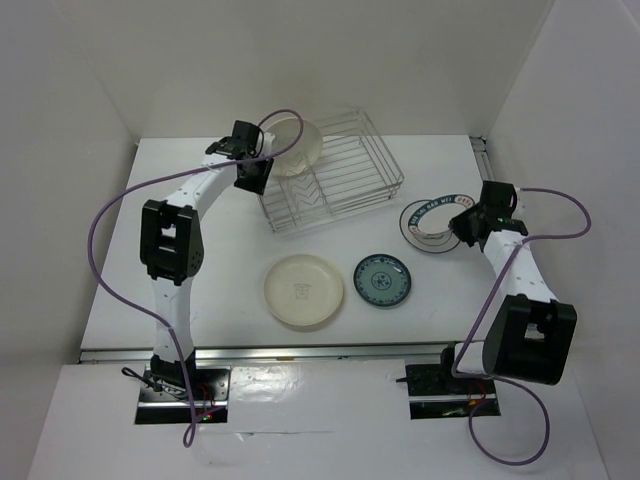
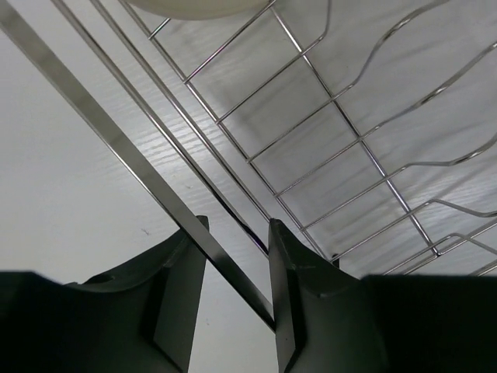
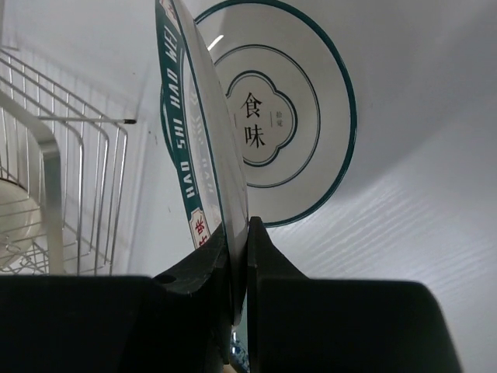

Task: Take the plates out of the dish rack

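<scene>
Right gripper (image 3: 237,233): closed on the rim of the green-rimmed plate (image 3: 256,128), pinching its near edge.
Green-rimmed plate: out of the rack, low over the table (image 1: 235,255), just right of the dish rack (image 1: 335,170). It does not rest flat yet.
Left gripper (image 2: 237,260): the jaws stand apart with the rack's left side rail running between them. It grips nothing.
Cream plate (image 1: 295,140): the only plate in the rack, standing at the far-left corner, near the left gripper.
Already unloaded: the tan plate (image 1: 303,291) and the blue-patterned plate (image 1: 382,279) lie flat in front of the rack, apart from each other.
Step in hand: I judge it to be the putting down of the held plate.
Next move: the right fingers should open only when the plate lies fully on the plate beneath it, then draw back without dragging the rim. After this the cream plate needs a grip on its upper rim and a straight lift out of the slot.
</scene>
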Robot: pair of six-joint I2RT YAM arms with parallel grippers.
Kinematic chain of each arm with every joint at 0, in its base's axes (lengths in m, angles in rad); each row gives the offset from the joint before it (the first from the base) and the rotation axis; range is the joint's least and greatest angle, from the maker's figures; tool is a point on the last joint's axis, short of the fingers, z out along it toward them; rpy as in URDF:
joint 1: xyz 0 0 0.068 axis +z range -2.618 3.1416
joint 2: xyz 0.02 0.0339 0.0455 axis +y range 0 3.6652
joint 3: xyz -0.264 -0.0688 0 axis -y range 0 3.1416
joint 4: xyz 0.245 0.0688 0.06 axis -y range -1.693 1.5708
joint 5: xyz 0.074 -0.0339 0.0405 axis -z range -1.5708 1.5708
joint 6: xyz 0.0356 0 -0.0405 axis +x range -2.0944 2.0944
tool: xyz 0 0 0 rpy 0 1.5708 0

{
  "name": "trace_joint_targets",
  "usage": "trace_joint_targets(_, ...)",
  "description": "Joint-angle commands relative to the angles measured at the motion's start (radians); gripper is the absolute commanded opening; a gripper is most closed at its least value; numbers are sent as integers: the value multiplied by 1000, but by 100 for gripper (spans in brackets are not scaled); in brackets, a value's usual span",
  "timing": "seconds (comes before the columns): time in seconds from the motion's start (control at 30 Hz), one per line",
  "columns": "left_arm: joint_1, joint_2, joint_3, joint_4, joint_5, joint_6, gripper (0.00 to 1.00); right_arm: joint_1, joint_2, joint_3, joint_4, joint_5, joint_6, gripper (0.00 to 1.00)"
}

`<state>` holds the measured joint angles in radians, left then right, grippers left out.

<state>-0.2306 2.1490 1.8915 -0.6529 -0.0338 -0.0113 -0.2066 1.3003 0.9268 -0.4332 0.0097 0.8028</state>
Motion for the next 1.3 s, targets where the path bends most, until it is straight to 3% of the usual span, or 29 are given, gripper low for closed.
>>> trace_joint_targets(0.0,31,18,6,18,-48,53,41,-4,30,-12,169,-39,1,0)
trace_joint_targets(0.2,50,18,34,29,-78,77,32,-4,105,-43,241,-70,1,0)
trace_joint_targets(0.63,71,37,96,76,-179,160,33,-4,217,-92,292,-154,-33,0)
trace_joint_targets(0.73,71,48,121,76,-192,180,33,-4,244,-92,230,-177,-74,23)
trace_joint_targets(0.77,71,48,121,76,-192,180,34,-4,258,-80,208,-177,-97,47)
trace_joint_targets(0.8,71,48,121,76,-192,180,34,-4,258,-63,183,-188,-106,60)
trace_joint_targets(0.87,71,48,132,76,-192,192,35,-4,281,-40,101,-188,-125,73)
trace_joint_targets(1.03,71,77,185,85,-210,224,36,-4,281,46,-50,-143,-204,92)
trace_joint_targets(1.27,71,97,242,98,-230,247,39,9,319,89,-52,-106,-264,93)
